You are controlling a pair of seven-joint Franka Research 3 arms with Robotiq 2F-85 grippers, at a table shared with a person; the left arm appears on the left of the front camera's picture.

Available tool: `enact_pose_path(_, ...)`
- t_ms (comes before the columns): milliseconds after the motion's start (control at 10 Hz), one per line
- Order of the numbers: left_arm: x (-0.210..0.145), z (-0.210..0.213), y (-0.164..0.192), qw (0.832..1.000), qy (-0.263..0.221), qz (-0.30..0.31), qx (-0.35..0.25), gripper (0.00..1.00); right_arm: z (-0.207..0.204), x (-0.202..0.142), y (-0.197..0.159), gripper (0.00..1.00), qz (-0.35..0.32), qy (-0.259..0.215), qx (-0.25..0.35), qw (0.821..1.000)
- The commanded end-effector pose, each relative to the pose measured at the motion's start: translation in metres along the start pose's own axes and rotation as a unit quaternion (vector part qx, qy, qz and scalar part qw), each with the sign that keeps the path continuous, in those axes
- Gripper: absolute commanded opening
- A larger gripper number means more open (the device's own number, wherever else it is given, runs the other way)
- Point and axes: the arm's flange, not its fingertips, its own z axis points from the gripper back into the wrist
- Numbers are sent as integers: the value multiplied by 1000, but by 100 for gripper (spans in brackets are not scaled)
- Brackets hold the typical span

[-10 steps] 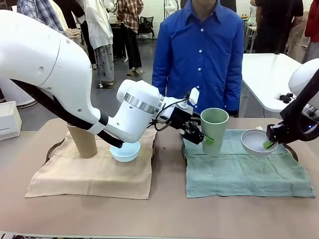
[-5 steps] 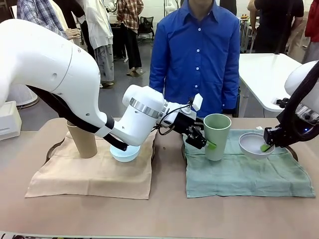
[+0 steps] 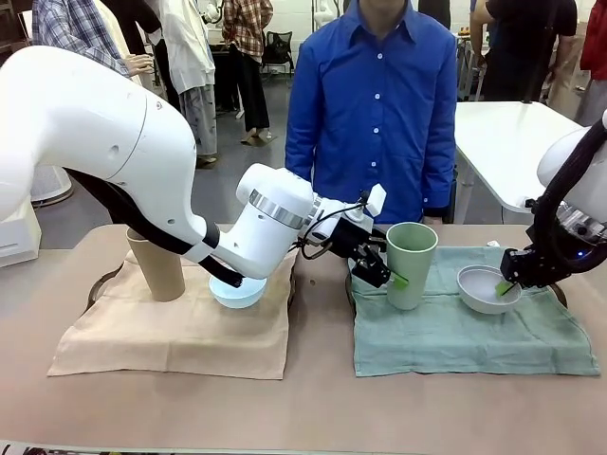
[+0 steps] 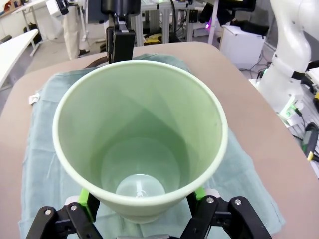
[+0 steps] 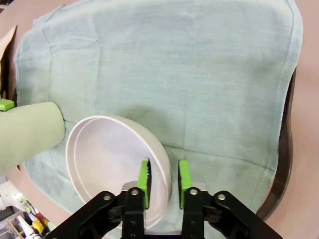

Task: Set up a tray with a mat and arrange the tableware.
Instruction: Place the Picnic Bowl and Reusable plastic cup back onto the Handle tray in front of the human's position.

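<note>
My left gripper (image 3: 384, 275) is shut on the pale green cup (image 3: 411, 263), which stands upright at the left end of the green mat (image 3: 474, 334). In the left wrist view the green pads clamp the cup (image 4: 139, 149) below its rim. My right gripper (image 3: 507, 282) is open around the near rim of the white bowl (image 3: 487, 289), resting on the mat's right part. The right wrist view has one pad inside the bowl (image 5: 112, 159) and one outside. On the tan mat (image 3: 180, 332) stand the tan cup (image 3: 157, 267) and the light blue bowl (image 3: 237, 292).
A dark tray rim (image 5: 282, 164) shows under the green mat's edge. A person in a blue shirt (image 3: 379, 104) stands at the far side. A white table (image 3: 512, 142) is behind on the right. Bare tabletop (image 3: 322, 408) runs along the front.
My right gripper has lowered the white bowl onto the green mat. My left gripper has shifted the green cup slightly right and down.
</note>
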Motion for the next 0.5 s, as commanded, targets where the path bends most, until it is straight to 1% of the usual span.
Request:
enact_pose_path(0, 2, -1, 4, 1000, 11, 2, -5, 84, -4, 5, -6, 100, 9, -8, -2, 1000)
enact_pose_path(100, 3, 0, 3, 1000, 16, 5, -5, 84, -6, 4, -6, 100, 7, -5, -3, 1000)
enact_pose_path(200, 3, 1, 2, 1000, 20, 11, -5, 100, -6, 1, -5, 100, 4, -3, -9, 1000)
enact_pose_path(300, 3, 2, 2, 999, 28, 15, -5, 100, -1, -2, -4, 62, -8, -8, -25, 1000)
enact_pose_path(400, 2, 4, 2, 999, 37, 25, -6, 100, 9, -6, -1, 72, -6, -14, -36, 999)
